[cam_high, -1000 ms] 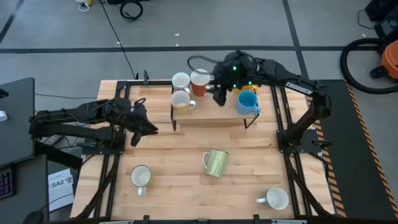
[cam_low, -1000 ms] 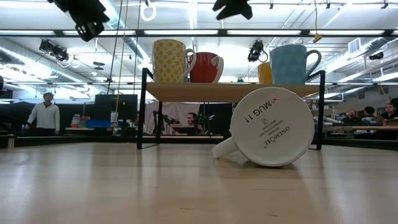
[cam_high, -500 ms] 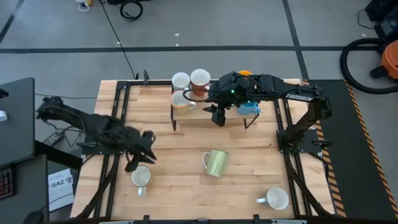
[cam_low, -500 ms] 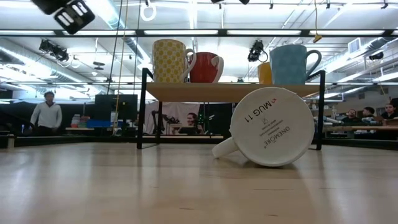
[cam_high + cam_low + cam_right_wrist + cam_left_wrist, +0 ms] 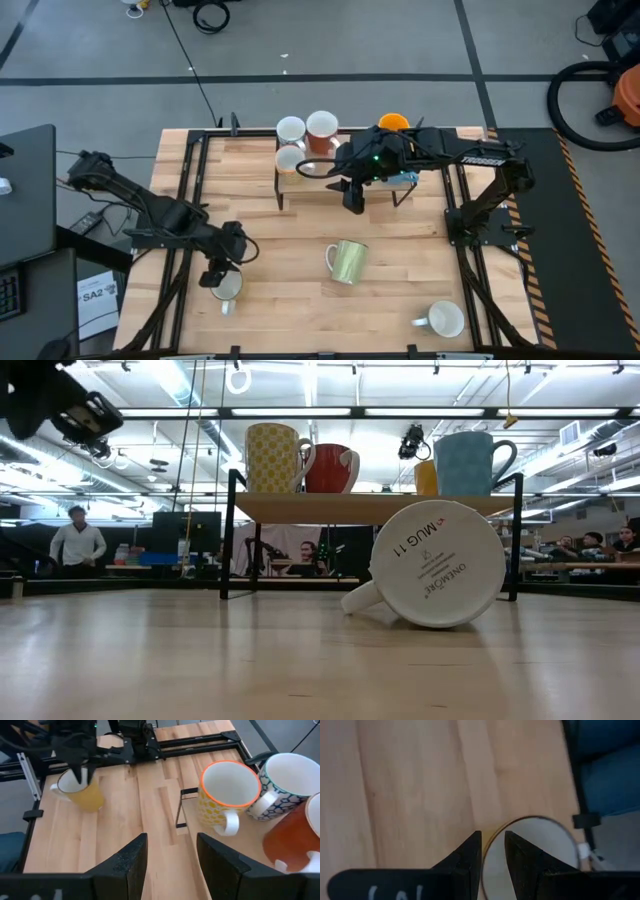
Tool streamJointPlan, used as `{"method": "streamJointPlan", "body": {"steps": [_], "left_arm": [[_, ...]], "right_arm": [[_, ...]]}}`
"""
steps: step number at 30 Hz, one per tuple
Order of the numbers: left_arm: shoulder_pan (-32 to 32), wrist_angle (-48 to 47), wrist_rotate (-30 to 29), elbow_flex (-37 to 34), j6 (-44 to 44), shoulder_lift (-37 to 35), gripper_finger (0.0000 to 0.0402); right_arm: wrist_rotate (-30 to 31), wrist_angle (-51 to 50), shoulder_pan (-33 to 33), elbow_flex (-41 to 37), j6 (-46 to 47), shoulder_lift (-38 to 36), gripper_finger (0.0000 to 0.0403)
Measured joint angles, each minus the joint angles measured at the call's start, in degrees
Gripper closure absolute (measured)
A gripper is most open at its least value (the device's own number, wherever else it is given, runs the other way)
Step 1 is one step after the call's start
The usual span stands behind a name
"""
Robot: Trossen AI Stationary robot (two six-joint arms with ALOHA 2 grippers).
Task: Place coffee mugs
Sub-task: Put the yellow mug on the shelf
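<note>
Yellow mug (image 5: 530, 855) rim between left gripper's (image 5: 493, 851) jaws.

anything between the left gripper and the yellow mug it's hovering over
Nothing. In the left wrist view the left gripper sits directly above the rim of the upright yellow ceramic mug, fingers slightly parted; the high view shows no other object there, only bare wooden table around.

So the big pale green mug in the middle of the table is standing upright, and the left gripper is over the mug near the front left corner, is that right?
Not quite. The pale green mug lies on its side, not upright; the low view shows its base facing the camera. The rest holds: the left gripper is over the mug near the front left corner, as the high view shows.
</note>
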Motion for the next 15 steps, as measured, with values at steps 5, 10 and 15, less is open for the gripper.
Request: {"method": "streamJointPlan", "body": {"steps": [5,10,15], "left_arm": [[-0.02,-2.32,-0.45,0.00,0.02,1.32,0.0311],[-0.80,-3.48,-0.45,0.00,0.00,1.78,0.0311],[-1.62,-4.86,-0.49,0.00,-0.25,2.48,0.0311]], "right_arm": [[0.00,-0.02,0.68,-0.01,0.00,0.00,0.0228],[-0.01,-0.02,1.24,0.00,0.00,0.00,0.0228],[-0.02,0.00,1.38,0.01,0.09,0.00,0.0228]]}}
